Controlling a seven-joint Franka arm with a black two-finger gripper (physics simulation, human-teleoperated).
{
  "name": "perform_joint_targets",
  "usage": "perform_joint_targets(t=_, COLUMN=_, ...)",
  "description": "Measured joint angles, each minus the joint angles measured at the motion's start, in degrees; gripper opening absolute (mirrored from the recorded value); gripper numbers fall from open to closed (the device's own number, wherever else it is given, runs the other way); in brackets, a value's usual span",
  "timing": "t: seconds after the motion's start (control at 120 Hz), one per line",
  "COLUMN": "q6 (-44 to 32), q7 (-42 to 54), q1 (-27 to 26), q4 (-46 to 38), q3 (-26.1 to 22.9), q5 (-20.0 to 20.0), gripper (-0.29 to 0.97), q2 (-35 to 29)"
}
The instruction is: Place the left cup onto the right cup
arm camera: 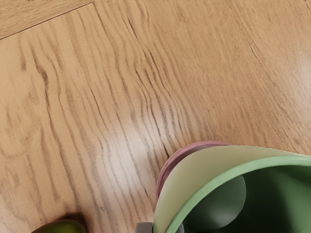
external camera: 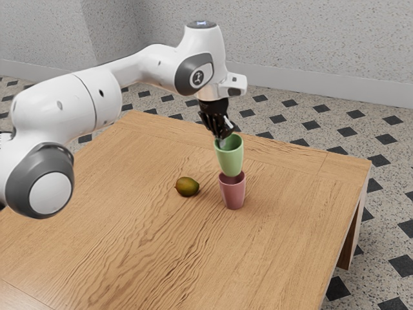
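Observation:
A green cup [external camera: 230, 155] sits tilted with its base in the mouth of a pink cup [external camera: 232, 189], which stands upright on the wooden table [external camera: 129, 245]. My black gripper [external camera: 221, 137] holds the green cup's near rim, shut on it. In the wrist view the green cup [arm camera: 243, 194] is just under my hand, its inside open to the camera, and the pink cup's rim [arm camera: 180, 158] peeks out from beneath it.
A small green-brown fruit [external camera: 187, 186] lies on the table to the exterior view's left of the cups; its edge [arm camera: 58, 226] also appears in the wrist view. The table's far edge is some way behind the cups, and its right edge well off to their right.

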State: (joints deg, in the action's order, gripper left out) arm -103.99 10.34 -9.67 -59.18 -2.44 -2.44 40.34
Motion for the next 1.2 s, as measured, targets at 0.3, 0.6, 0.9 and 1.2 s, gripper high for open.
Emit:
perform_joint_targets(t=0.3, q6=0.00, q7=0.00, q1=-0.18, q4=0.18, q3=-0.16, q5=0.02, gripper=-0.11, q2=0.24)
perform_joint_targets(t=0.6, q6=0.00, q7=-0.05, q1=-0.43, q4=-0.25, q3=-0.14, q5=0.02, gripper=-0.11, q2=-0.30)
perform_joint_targets(t=0.9, q6=0.00, q7=-0.10, q1=-0.22, q4=-0.81, q3=0.02, q5=0.09, gripper=-0.11, q2=-0.64)
perform_joint_targets(t=1.2, q6=0.00, q7=-0.11, q1=-0.09, q4=-1.28, q3=0.18, q5=0.16, gripper=-0.11, q2=-0.60)
